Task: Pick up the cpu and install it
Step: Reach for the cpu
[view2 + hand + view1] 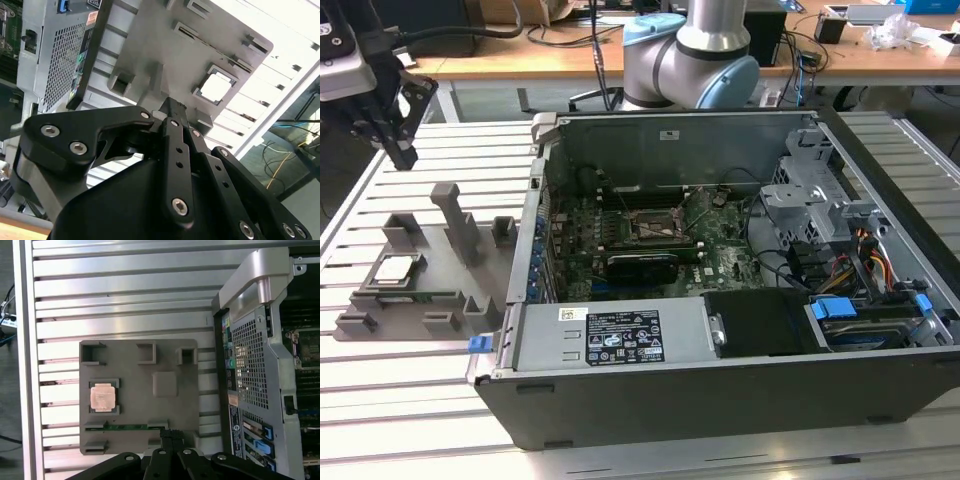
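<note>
The cpu is a small square chip with a shiny metal top, lying flat in a pocket of the grey fixture tray at the exterior view's left. Both wrist views show it from above: cpu and cpu. My gripper hangs in the air well above the tray, behind the chip, touching nothing. Its black fingers are together with nothing between them, as the gripper also shows. The dark socket frame sits on the motherboard inside the open computer case.
The tray has upright posts near the chip. The case's tall side wall stands between the tray and the motherboard. The slatted aluminium table runs under everything. A drive cage and cables fill the case's right side.
</note>
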Controlling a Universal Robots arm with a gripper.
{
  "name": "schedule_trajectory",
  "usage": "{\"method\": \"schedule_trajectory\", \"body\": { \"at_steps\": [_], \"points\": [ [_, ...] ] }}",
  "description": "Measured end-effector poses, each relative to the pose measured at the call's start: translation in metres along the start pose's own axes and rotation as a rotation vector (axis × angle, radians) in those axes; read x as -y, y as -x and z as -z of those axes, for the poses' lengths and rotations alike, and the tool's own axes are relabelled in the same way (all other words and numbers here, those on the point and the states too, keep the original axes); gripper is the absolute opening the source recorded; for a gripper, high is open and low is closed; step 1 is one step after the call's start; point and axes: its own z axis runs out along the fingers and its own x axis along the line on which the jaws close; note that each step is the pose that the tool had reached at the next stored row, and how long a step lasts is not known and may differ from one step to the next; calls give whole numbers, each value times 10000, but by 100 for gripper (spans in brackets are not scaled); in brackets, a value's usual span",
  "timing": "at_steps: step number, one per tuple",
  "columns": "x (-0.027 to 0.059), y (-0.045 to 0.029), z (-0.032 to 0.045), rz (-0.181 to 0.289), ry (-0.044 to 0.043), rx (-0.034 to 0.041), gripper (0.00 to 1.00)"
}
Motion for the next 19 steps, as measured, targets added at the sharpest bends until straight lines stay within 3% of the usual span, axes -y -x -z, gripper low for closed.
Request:
{"method": "schedule_trajectory", "body": {
  "at_steps": [19],
  "points": [
    [38,-496,-6,0,0,0,11]
  ]
}}
